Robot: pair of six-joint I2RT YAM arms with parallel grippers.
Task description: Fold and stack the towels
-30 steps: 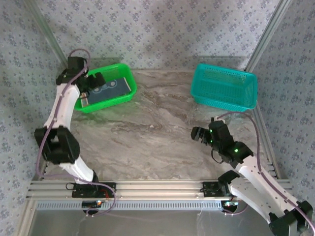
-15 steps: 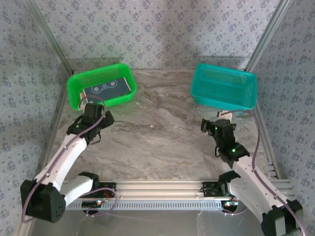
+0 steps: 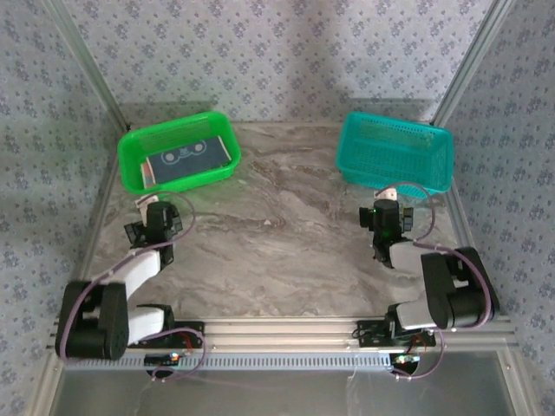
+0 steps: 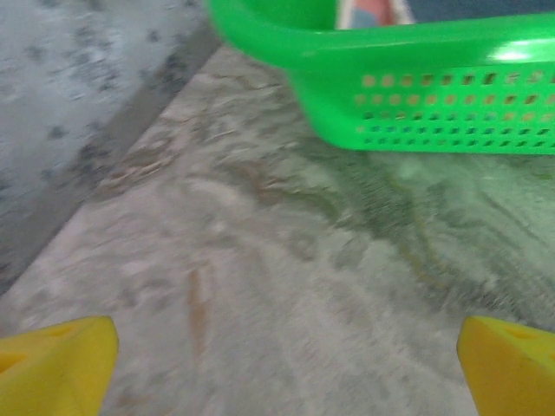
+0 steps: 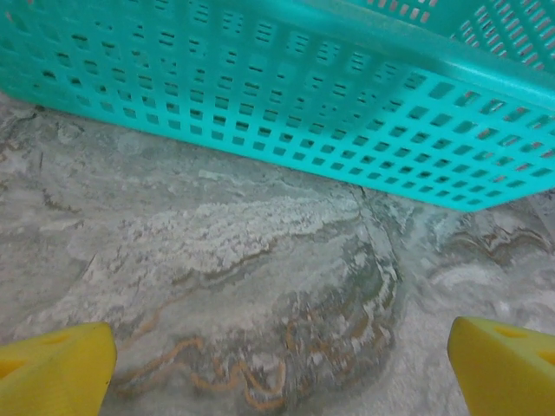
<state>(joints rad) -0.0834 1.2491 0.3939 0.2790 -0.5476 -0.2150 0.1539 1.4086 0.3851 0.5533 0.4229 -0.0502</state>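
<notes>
Found left claw (image 4: 286,368) and right claw (image 5: 282,368) wide open, empty, by the counter's (image 3: 277,234) left and right edges, with a towel (image 3: 186,158) inside the green basket (image 3: 137,146) at its far-left corner.

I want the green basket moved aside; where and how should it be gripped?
Take the green basket by its near long rim, from above, one finger inside and one outside: the wall is thin, steep, and faces the open left gripper.

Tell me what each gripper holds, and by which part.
Nothing is held. The left gripper and the right gripper both stand open over the table, fingers empty.
</notes>
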